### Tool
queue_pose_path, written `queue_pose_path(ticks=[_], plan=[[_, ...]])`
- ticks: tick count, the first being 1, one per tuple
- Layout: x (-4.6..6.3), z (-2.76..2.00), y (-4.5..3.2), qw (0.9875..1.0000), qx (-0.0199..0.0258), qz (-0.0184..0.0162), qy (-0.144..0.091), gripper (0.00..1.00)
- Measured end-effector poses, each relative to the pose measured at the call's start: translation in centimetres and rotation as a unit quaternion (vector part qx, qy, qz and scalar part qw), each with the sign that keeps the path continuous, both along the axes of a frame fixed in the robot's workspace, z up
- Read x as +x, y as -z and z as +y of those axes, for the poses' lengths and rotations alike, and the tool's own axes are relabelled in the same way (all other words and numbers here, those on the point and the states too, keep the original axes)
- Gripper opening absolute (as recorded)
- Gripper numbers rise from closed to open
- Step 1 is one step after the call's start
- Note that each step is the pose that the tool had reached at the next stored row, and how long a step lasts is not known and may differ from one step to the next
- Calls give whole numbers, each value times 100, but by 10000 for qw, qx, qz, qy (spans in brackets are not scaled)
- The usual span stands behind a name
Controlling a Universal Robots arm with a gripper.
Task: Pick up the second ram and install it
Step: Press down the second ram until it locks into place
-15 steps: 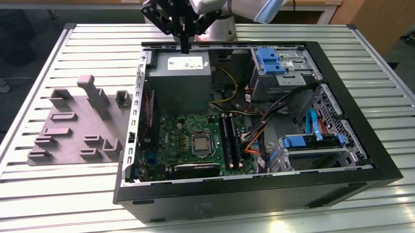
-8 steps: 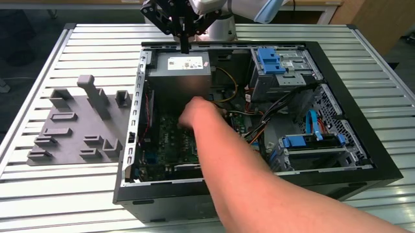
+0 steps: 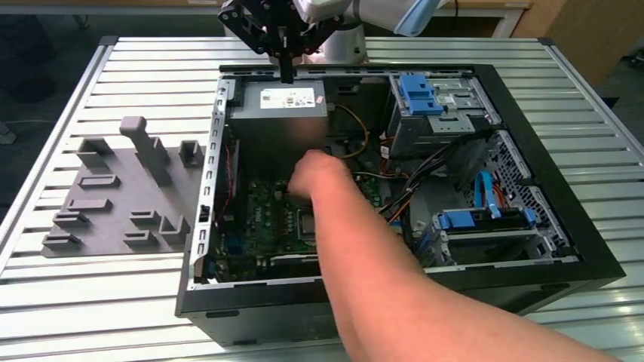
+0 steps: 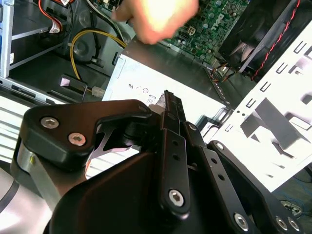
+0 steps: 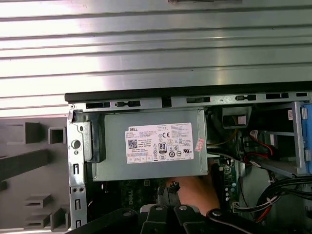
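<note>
A: Going from the exterior view's left, what is there?

B: A grey holder tray [image 3: 121, 192] lies on the slatted table [image 3: 403, 51], just beside the open computer case [image 3: 593, 249]. I see no stick standing in its blocks. Inside the case sit the grey power supply [image 3: 285, 102] at the far end and the green motherboard [image 3: 264, 219] nearer. A person's hand [image 3: 317, 175] reaches in over the board, forearm crossing the case's near wall.

A: And the gripper?

B: The gripper [image 3: 286, 72] hangs above the case's far edge, over the power supply. In the second wrist view its fingers [image 4: 171, 114] are pressed together with nothing between them, so it is clenched empty.

A: Where is the second ram?

B: I cannot make it out. The hand covers the part of the board where it may be, and in both wrist views the hand is a bright blur.

A: How to do this step well, then?

B: In my judgement, wait well clear until the hand is out. Seating a stick calls for lining it up squarely with its slot and pressing straight down, evenly.
</note>
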State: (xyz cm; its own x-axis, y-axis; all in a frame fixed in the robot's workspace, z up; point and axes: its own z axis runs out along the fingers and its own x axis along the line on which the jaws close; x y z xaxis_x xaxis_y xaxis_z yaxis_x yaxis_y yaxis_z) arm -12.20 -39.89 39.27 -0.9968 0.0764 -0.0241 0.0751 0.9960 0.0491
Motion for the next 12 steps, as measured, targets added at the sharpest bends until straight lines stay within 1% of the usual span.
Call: queue_pose_path(ticks=[3, 12], plan=[[-4, 0, 16, 10000, 1, 0, 0, 11], [-21, 0, 16, 10000, 0, 0, 0, 11]])
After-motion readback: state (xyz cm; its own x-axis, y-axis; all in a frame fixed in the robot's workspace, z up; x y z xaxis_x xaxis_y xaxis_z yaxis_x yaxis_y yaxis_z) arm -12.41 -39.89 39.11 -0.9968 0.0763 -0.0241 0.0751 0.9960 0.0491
